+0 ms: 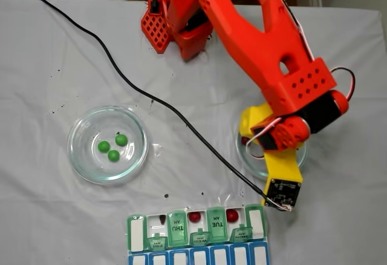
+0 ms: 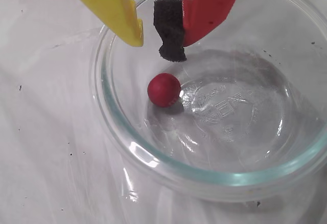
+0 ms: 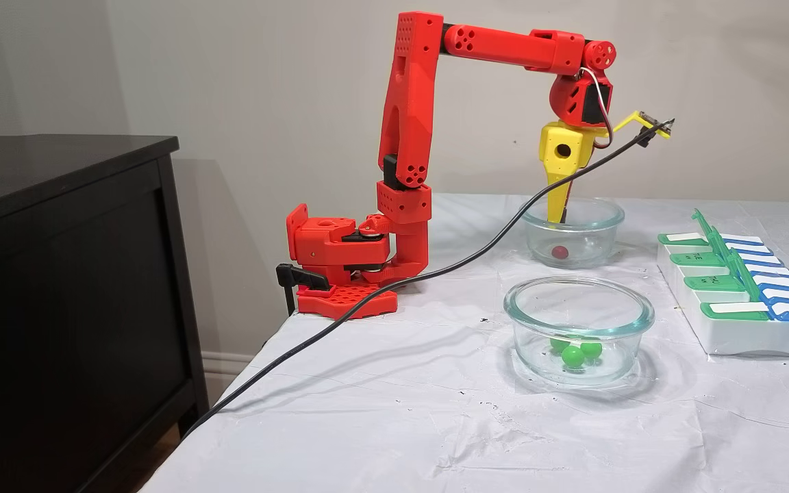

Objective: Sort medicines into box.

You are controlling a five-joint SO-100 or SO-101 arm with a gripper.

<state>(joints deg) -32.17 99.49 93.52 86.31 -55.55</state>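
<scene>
While my arm (image 3: 429, 123) reaches out over the white-covered table (image 1: 54, 47), its wrist is bent straight down into the far glass dish (image 3: 572, 233), the one at the right in a fixed view from above. The near glass dish (image 1: 107, 144) sits well apart from it and holds three green balls (image 1: 113, 146) in a loose cluster. Further along lies the box (image 1: 197, 233), its green lids tipped up; I can make out two red balls (image 1: 195, 217) already resting in open compartments beside the THU and TUE lids.

In the wrist view the gripper (image 2: 156, 42) hangs just inside the dish rim with its jaws parted and nothing between them, the yellow finger (image 2: 115, 6) on the left and the red finger (image 2: 212, 4), with its black foam pad (image 2: 170, 29), on the right. The last red ball (image 2: 164, 89) lies on the dish floor directly below the gap in that view, near the wall, clear of both tips and touching neither. Being round, it has no long axis to line up with.

I judge the coming move to be a short straight descent so the tips straddle the ball, then a close. The nearby glass wall leaves the yellow finger little room, and the ball could roll off if nudged.
</scene>
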